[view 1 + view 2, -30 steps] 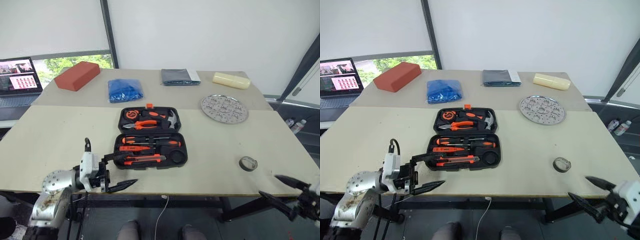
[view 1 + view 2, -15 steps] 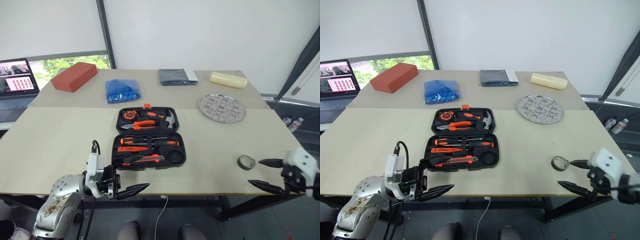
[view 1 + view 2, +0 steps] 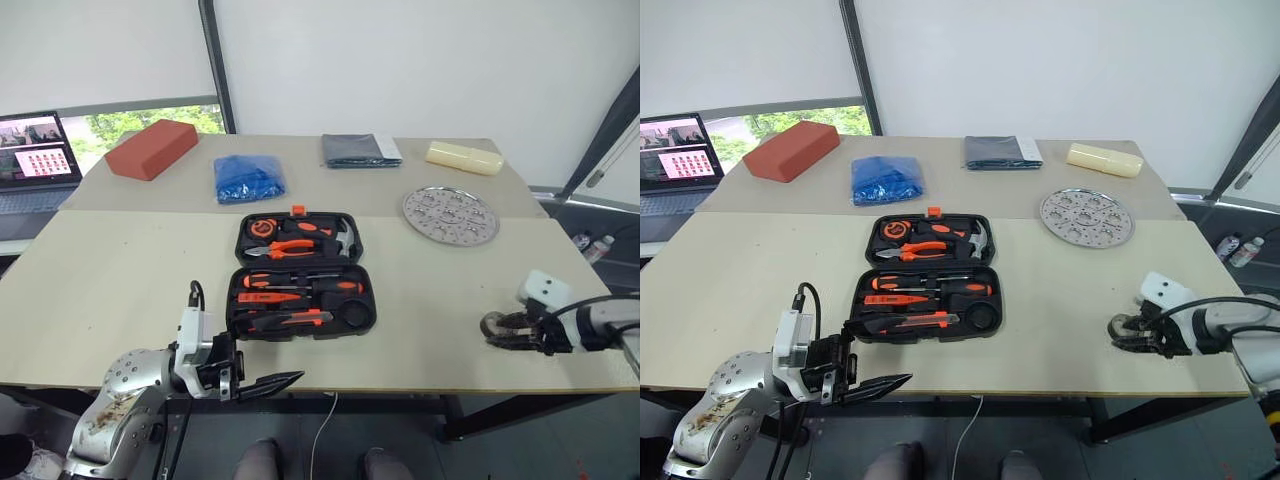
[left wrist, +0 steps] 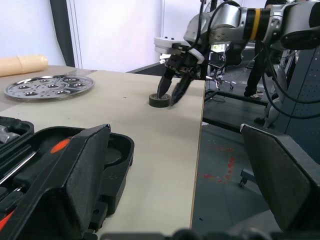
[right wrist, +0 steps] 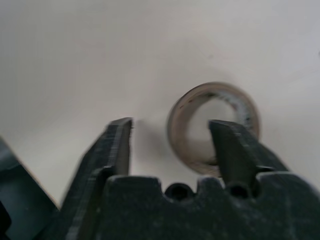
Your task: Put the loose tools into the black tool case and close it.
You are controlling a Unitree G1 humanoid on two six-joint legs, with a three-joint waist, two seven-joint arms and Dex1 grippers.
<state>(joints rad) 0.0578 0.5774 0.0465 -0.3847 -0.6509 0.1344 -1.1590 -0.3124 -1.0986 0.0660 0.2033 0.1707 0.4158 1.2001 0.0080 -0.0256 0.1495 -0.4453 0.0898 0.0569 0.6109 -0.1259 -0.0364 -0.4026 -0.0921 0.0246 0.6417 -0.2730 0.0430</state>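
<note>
At the frame's lower right, the right gripper (image 3: 1140, 337) straddles the tape roll's (image 3: 1124, 326) wall, fingers apart; next, pinch and lift. Left gripper (image 3: 868, 378) idles spread.

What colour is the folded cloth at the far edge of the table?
Dark grey; the folded cloth shows best in the left eye view.
</note>
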